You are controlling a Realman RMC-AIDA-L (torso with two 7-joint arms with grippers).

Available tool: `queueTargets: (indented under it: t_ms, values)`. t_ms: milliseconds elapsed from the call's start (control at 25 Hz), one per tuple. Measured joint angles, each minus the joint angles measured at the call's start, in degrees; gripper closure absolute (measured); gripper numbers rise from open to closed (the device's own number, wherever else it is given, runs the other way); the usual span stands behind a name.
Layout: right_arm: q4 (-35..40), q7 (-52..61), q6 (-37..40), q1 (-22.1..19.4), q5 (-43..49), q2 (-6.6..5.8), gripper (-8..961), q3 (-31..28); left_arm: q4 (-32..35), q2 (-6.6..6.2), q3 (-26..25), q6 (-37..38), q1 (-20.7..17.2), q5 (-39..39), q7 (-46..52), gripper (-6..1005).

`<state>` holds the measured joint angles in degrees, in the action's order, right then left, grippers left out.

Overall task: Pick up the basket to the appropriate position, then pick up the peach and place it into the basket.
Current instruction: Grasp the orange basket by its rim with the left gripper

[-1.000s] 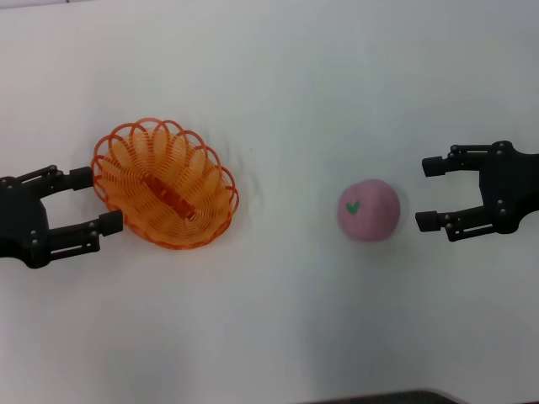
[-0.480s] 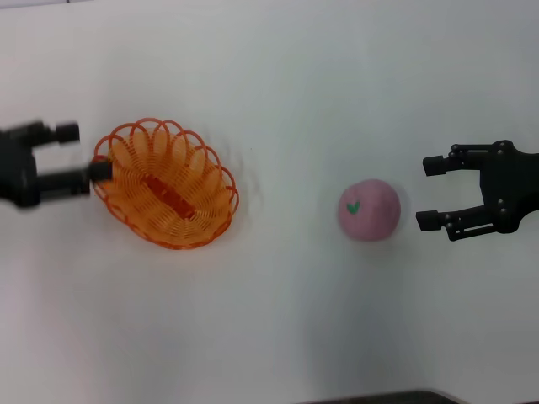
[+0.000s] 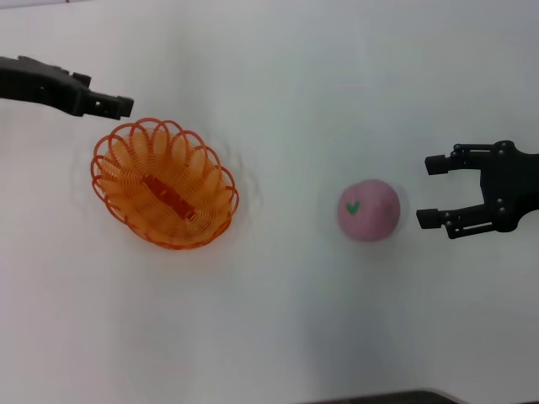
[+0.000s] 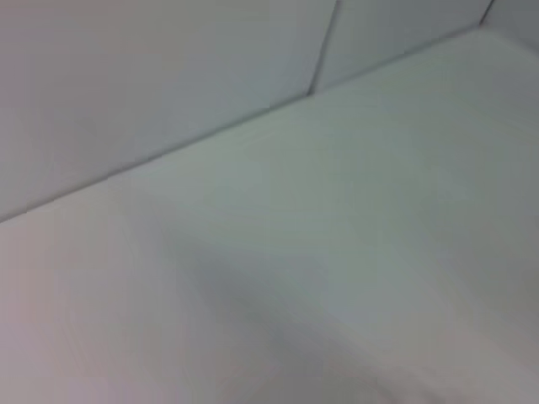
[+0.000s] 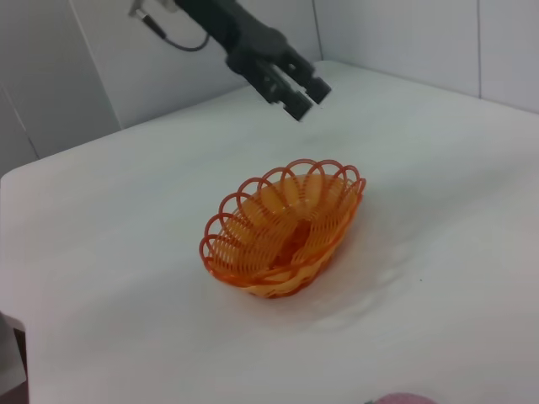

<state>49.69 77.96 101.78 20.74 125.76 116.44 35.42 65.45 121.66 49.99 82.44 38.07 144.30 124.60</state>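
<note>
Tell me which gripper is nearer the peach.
Right. The right gripper sits open just beside the peach, not touching. The left gripper is far across the table, raised beyond the basket.

peach (image 5: 402, 398) mostly cut off by right wrist view's edge, left wrist view blurred, only bare table (image 4: 337, 252)

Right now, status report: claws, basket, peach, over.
Left claw raised above basket, holding nothing. Right claw open beside peach. Peach on table, nothing between.
</note>
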Motion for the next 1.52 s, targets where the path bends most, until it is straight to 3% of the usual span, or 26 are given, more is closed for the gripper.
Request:
queueTargets:
  t_ms: [240,600,800,1000,1520]
  values:
    - [-0.1,-0.2,-1.4,0.0,0.0,0.02,41,0.0,-5.4,0.23,5.7,-2.7,7.0,13.6,11.1,177]
    - [-0.4,-0.6,-5.1,0.8,0.0,0.03,41,0.4,-13.8,0.55,6.2,-6.4,11.3,18.8,15.7,190]
    - [-0.4,-0.7,-5.4,1.4,0.0,0.1,41,0.6,-16.4,0.63,6.3,-7.7,11.8,19.0,16.0,324]
    - [-0.4,-0.8,-5.4,2.2,0.0,0.11,42,0.5,-17.4,0.72,6.6,-8.1,12.3,19.1,16.1,554]
    - [0.1,-0.8,-5.2,2.7,-0.3,0.61,41,0.2,-16.9,0.55,6.2,-7.1,12.9,18.5,16.1,844]
